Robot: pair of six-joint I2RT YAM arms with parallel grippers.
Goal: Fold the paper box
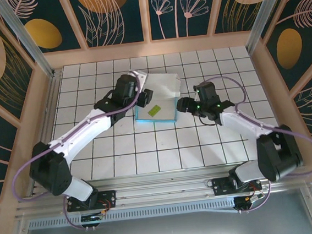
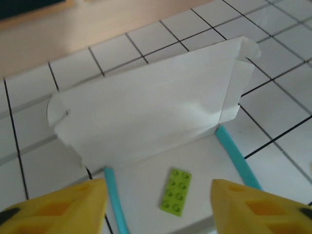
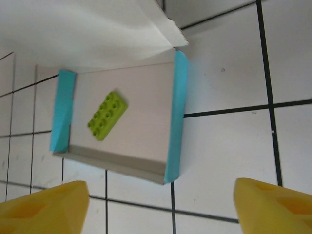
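A paper box (image 1: pixel 166 111) sits on a white tiled table (image 1: pixel 120 148), a little toward 12 o'clock from the table's middle. It is partly formed into a shallow tray with a white floor. Teal side walls (image 3: pixel 176 112) stand raised along its edges. At the tray's 12 o'clock edge a wide white lid flap (image 2: pixel 146 107) stands up and leans away, with small end tabs hanging loose. A lime-green toy brick (image 1: pixel 154 110) lies flat on the tray floor.

The left gripper (image 1: pixel 145 98) hovers at the box's 9 o'clock side, its yellow fingers spread apart with nothing between them. The right gripper (image 1: pixel 181 104) moves at the box's 3 o'clock side, also spread wide and empty, just clear of the teal wall.

The task looks roughly midway. The tray walls are up, but the lid is not yet folded down over the tray and tucked in.
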